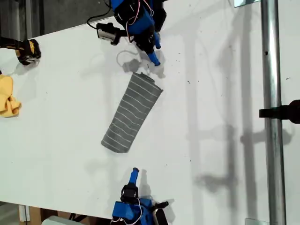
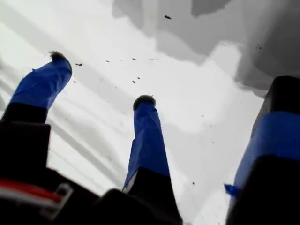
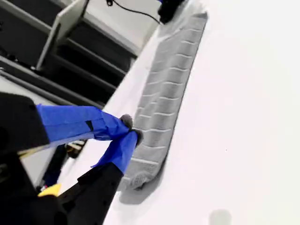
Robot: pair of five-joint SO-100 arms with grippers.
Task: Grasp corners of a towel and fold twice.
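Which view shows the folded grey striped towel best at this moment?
The exterior view: the whole towel lies there as a narrow folded strip on the white table, both ends visible. The second wrist view shows its length foreshortened behind my second gripper. The first wrist view shows no towel.

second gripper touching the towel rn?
Apart. Exterior view shows bare table between the towel and either arm; my second gripper is shut, empty.

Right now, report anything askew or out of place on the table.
The towel lies folded into a narrow strip running diagonally across the table, square to neither edge. A crumpled yellow cloth sits at the exterior view's left edge. Nothing looks spilled or damaged.
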